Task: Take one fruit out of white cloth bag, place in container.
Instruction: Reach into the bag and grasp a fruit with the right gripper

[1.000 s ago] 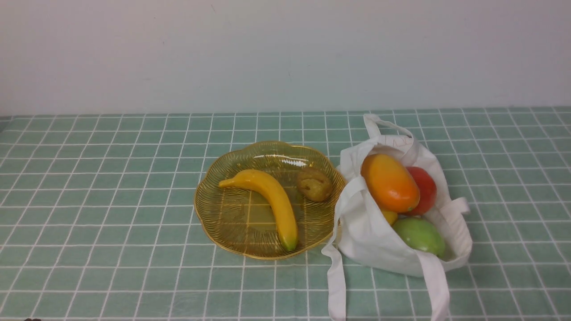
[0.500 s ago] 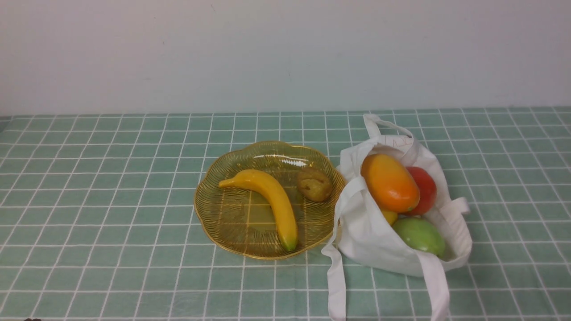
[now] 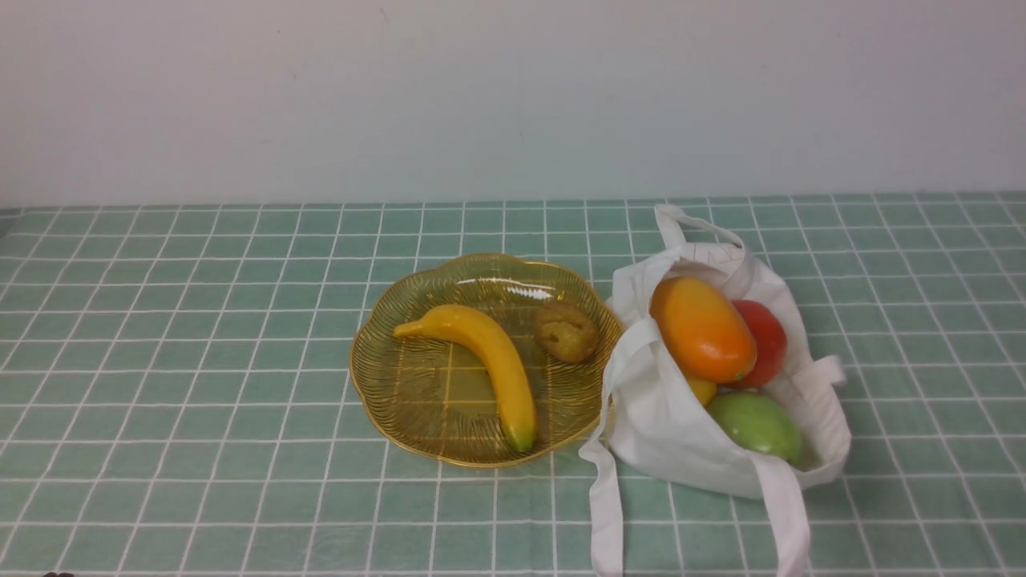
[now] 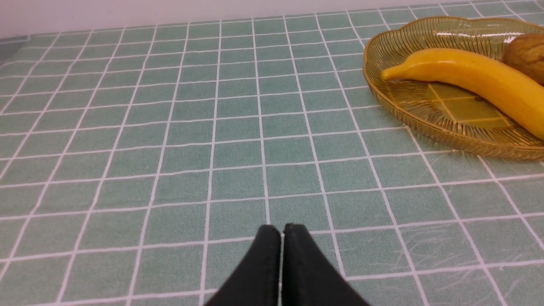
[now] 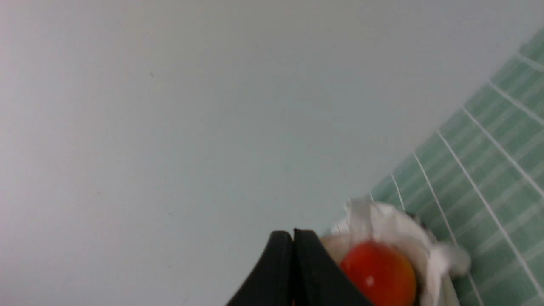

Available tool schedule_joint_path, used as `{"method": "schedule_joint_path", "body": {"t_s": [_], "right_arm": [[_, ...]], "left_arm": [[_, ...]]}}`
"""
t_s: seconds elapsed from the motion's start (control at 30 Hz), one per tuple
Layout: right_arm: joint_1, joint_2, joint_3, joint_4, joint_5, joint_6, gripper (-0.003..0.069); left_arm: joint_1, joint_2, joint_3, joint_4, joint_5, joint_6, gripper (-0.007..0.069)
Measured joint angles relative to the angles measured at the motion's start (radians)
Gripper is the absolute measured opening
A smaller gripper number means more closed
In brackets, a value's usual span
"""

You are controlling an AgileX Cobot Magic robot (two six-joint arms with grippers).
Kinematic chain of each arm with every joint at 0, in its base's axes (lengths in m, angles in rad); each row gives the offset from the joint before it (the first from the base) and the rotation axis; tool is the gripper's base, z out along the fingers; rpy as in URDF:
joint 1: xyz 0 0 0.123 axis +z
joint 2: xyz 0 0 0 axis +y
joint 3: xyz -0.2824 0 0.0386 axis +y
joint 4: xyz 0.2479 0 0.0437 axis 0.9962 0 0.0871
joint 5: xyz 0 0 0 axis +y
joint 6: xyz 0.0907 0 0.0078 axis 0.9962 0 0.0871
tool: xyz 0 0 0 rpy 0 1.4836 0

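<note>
Green-checked cloth (image 3: 200, 401) covered the tabletop, where we saw the large orange fruit (image 3: 705, 328) inside the white cloth bag (image 3: 665, 425). Its glossy skin looked firm yet slippery, so we favoured gripping across its narrower middle, clear of the fabric. Our left gripper (image 4: 282, 229) and right gripper (image 5: 294, 233) were both closed, holding nothing.

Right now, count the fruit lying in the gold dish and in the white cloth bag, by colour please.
Yellow: 2, the curved banana and a partly hidden piece
Brown: 1, roundish
Orange: 1, large glossy oval
Red: 1, round
Green: 1, oval
Total: 6 visible
</note>
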Motion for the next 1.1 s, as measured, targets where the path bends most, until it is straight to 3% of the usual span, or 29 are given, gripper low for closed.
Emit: {"method": "schedule_joint_path", "body": {"t_s": [0.17, 0.27, 0.53, 0.83, 0.97, 1.1], "right_arm": [[0.000, 0.115, -0.170, -0.069, -0.039, -0.194, -0.0015], [0.000, 0.307, -0.272, -0.089, 0.050, -0.292, -0.0015], [0.000, 0.934, -0.414, -0.095, 0.311, -0.325, -0.0015], [0.000, 1.253, -0.673, -0.098, 0.453, -0.393, -0.0004], [0.004, 1.383, -0.859, -0.061, 0.551, -0.460, 0.0052], [0.051, 1.472, -0.963, -0.015, 0.572, -0.527, 0.0162]], "left_arm": [[0.000, 0.000, 0.000, 0.000, 0.000, 0.000, -0.0008], [0.000, 0.000, 0.000, 0.000, 0.000, 0.000, -0.0008], [0.000, 0.000, 0.000, 0.000, 0.000, 0.000, -0.0008], [0.000, 0.000, 0.000, 0.000, 0.000, 0.000, -0.0008], [0.000, 0.000, 0.000, 0.000, 0.000, 0.000, -0.0008], [0.000, 0.000, 0.000, 0.000, 0.000, 0.000, -0.0008]]}}
